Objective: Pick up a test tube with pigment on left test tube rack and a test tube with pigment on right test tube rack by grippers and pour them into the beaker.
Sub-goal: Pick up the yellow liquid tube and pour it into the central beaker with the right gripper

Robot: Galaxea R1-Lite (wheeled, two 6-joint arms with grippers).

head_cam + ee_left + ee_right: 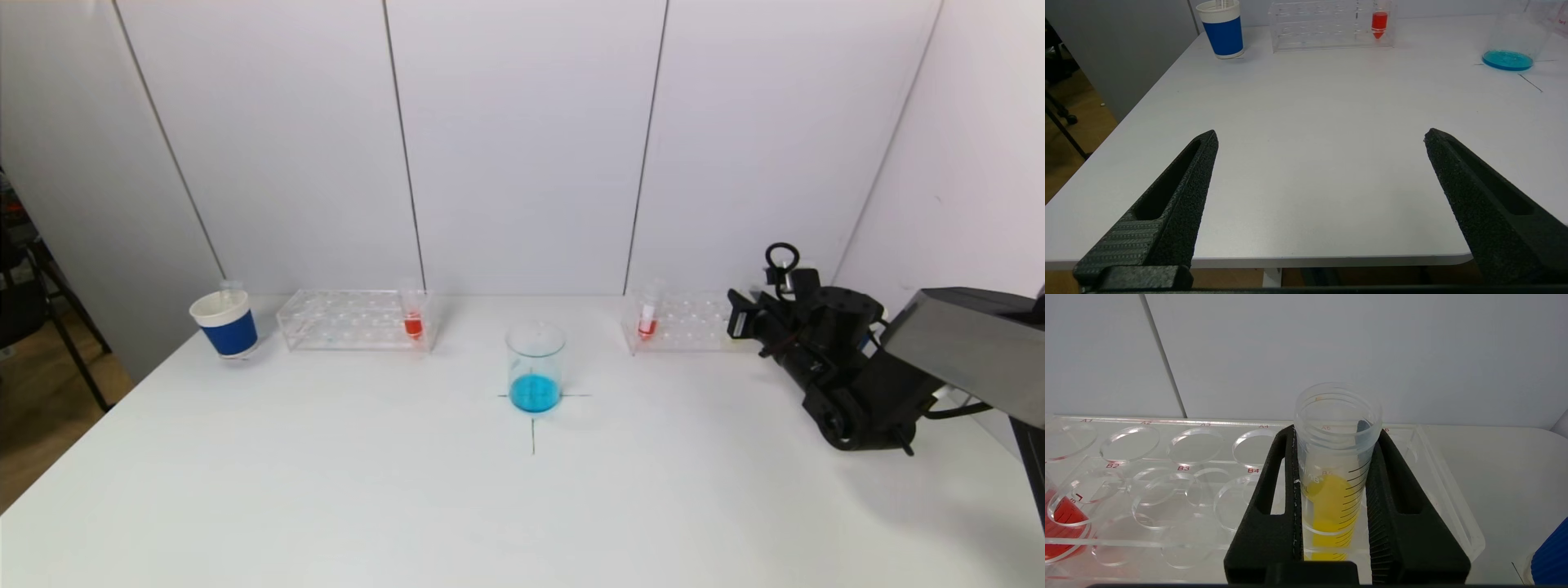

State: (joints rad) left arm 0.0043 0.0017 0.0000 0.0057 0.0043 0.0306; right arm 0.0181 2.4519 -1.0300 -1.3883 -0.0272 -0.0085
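R tool (1333,490) gripping yellow tube (1335,465).

beaker (535,367) with blue liquid at table (326,490) centre. left rack (355,319) far left holds red tube (413,320); blue cup (226,324) beside it. right rack (682,321) holds red tube (647,320). right gripper (747,314) at its right end.

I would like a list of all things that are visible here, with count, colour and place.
table: 1, white, under everything
beaker: 1, clear, blue liquid, table centre
left rack: 1, clear, far left
right rack: 1, clear, far right
left red tube: 1, in left rack
right red tube: 1, in right rack
yellow tube: 1, in right rack
cup: 1, blue and white, beside left rack
left gripper: open, over near table edge
right gripper: shut on yellow tube
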